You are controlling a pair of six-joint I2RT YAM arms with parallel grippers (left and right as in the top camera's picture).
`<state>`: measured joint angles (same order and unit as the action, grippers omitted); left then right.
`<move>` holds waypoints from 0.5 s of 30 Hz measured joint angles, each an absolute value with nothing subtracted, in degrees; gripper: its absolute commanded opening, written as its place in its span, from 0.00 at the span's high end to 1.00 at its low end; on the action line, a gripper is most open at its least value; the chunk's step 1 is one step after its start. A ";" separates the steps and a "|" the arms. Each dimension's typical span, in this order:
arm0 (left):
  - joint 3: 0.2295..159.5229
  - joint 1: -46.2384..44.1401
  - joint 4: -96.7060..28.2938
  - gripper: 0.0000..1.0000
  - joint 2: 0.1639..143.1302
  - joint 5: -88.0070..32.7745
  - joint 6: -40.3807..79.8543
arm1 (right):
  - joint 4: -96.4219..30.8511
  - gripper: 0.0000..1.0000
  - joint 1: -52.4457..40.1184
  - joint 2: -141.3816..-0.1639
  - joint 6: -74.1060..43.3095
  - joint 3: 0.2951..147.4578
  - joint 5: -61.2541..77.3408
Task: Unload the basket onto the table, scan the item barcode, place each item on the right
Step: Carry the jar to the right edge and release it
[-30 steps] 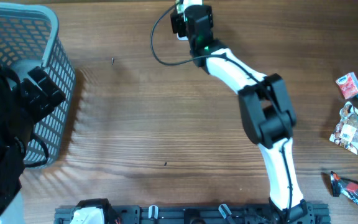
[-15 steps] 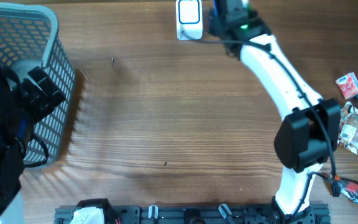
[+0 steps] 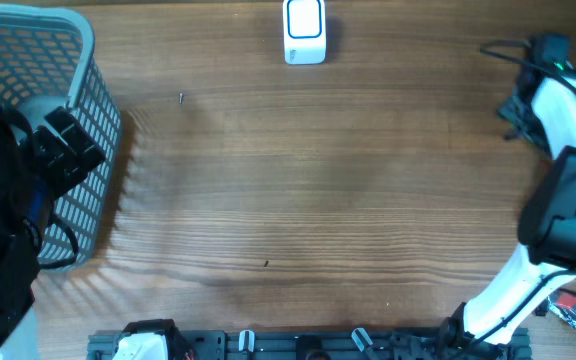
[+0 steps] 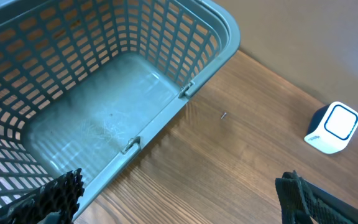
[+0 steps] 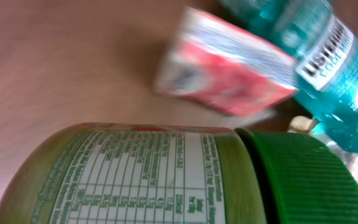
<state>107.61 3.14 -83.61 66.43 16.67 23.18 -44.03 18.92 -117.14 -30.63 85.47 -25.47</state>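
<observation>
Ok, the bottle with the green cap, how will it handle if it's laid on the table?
The green-capped bottle looks round-bodied, so on its side it would probably roll. Its smooth label may be slippery; the ribbed cap should grip better. It seems rigid, not floppy.

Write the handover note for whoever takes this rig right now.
Left gripper: open, empty, above the basket, which has nothing in it.
Right gripper: appears closed on the green-capped jar, near the red box and mouthwash bottle.
Scanner: far edge, centre, nothing in front of it.
Done: jar picked up. Whether it was scanned does not show.
Left: if unscanned, present the jar's barcode to the scanner.
</observation>
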 measured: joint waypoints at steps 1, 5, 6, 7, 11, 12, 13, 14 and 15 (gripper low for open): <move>107.61 3.14 -83.64 0.00 66.43 16.67 23.16 | -42.98 0.15 21.23 -117.14 -30.63 83.13 -25.02; 107.61 3.14 -83.64 0.00 66.43 16.64 23.18 | -40.38 0.00 26.94 -117.14 -30.81 80.60 -21.85; 107.61 3.14 -83.64 0.00 66.43 16.67 23.16 | -40.51 0.00 27.55 -117.14 -30.37 80.66 -21.06; 107.61 3.14 -83.64 0.00 66.43 16.64 23.18 | -41.23 0.00 28.05 -117.14 -30.15 80.84 -20.38; 107.61 3.14 -83.59 0.00 66.43 16.64 23.16 | -44.27 0.00 28.34 -114.76 -28.60 85.86 -20.01; 107.61 3.14 -83.57 0.00 66.43 16.64 23.16 | -44.64 0.00 28.34 -113.38 -28.21 87.00 -19.97; 107.61 3.14 -83.59 0.00 66.43 16.67 23.18 | -45.17 0.00 28.34 -111.09 -27.44 89.12 -20.01; 107.61 3.14 -83.61 0.00 66.43 16.64 23.16 | -45.15 0.00 28.34 -107.50 -26.22 92.03 -20.25; 107.61 3.14 -83.61 0.00 66.43 16.64 23.16 | -44.99 0.00 28.34 -103.90 -25.34 94.96 -20.67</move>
<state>107.61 3.14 -83.61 66.43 16.64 23.16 -44.99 28.34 -103.90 -25.34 94.96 -20.67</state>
